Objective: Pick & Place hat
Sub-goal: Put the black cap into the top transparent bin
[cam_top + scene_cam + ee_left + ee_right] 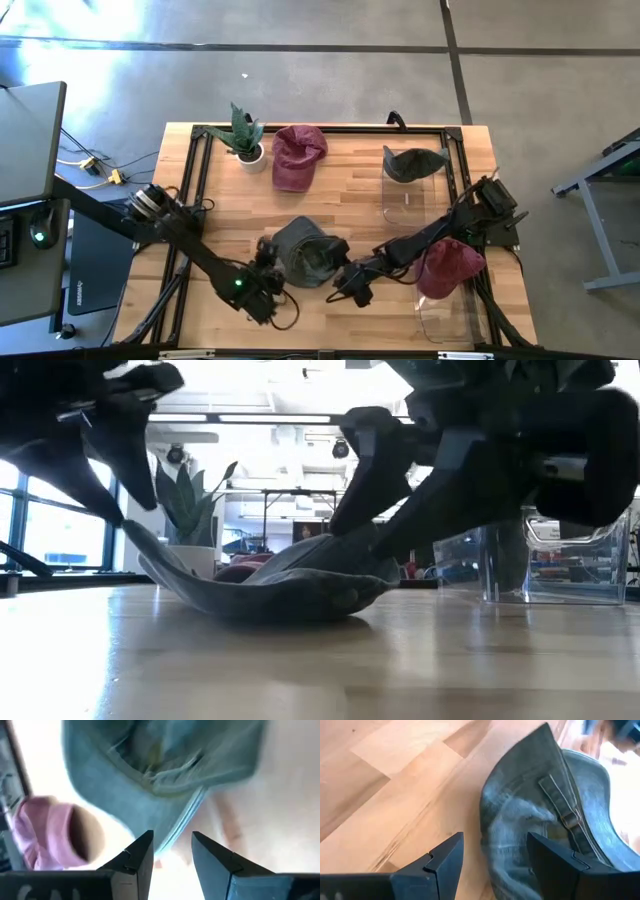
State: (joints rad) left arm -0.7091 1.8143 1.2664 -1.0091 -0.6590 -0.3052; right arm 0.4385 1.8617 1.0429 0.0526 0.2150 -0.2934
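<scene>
Hat (305, 252) of grey-green denim lay on the wooden counter (350, 190), near the front edge and about in the middle between the two arms. In the low view it (270, 585) rested flat on the wood, with its brim lifted a little on one side.

The left gripper (262, 262) was at the left side of this cap. In the left wrist view its jaws stood apart, with the edge of the cap (150, 775) just in front of the gap between them, and they pinched nothing. The right gripper (345, 275) was at the right side of the cap. In the right wrist view its jaws were spread wide, and the back of the cap with its adjusting strap (560, 810) was right before them; the cloth was not clamped.

A maroon cap (298, 155) lay at the back of the counter, just beside a small potted plant (245, 135) in a white pot. Another dark green cap (412, 163) sat on a clear plastic stand (405, 200) at the back right. A second maroon cap (450, 265) sat on a similar clear stand (445, 315) at the front right, under the right arm. A black frame (320, 130) ran around the counter's edge.
</scene>
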